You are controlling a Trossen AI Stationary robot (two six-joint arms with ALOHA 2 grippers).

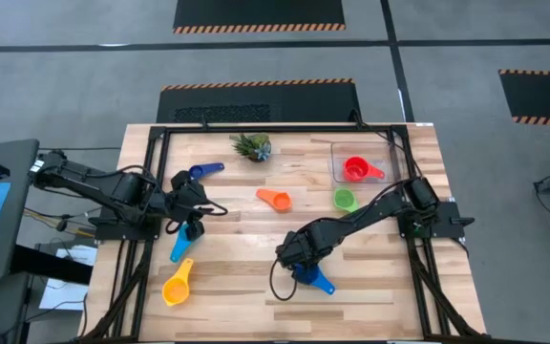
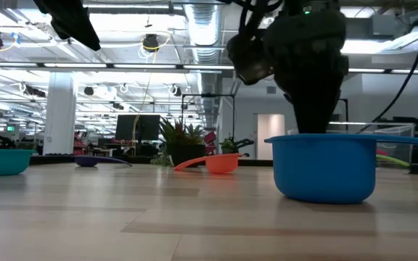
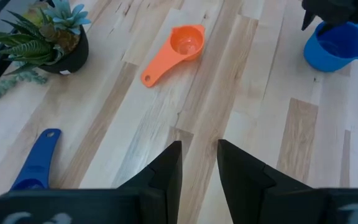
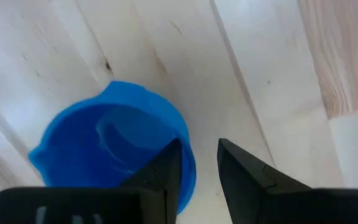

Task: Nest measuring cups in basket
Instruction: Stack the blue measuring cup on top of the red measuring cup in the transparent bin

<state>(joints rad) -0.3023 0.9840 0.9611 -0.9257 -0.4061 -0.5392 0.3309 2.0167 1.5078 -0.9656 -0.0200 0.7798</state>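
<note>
The blue cup (image 1: 315, 278) stands on its base near the table's near edge, handle toward the right. My right gripper (image 4: 199, 163) comes down at it, open by a narrow gap, one finger inside the bowl and one outside. The red cup (image 1: 356, 170) lies in the clear basket (image 1: 337, 153). The green cup (image 1: 344, 199) sits just outside it. The orange (image 1: 275, 199), dark blue (image 1: 199, 173), light blue (image 1: 181, 247) and yellow (image 1: 177, 285) cups lie on the table. My left gripper (image 3: 199, 160) hovers at the left, narrowly open and holding nothing. My right gripper straddles the blue cup's rim (image 4: 188, 149) from above, pointing down, one finger (image 4: 166, 171) inside the bowl and the other (image 4: 244, 177) outside. A gap shows beside the wall, and I cannot tell whether either finger touches it. The cup stands upright on the table (image 2: 325, 170).
A small spiky potted plant (image 1: 253, 145) stands at the far edge, left of the basket. The left arm lies over the table's left side, between the dark blue and light blue cups. Bare wood lies between the orange cup and the blue one.
</note>
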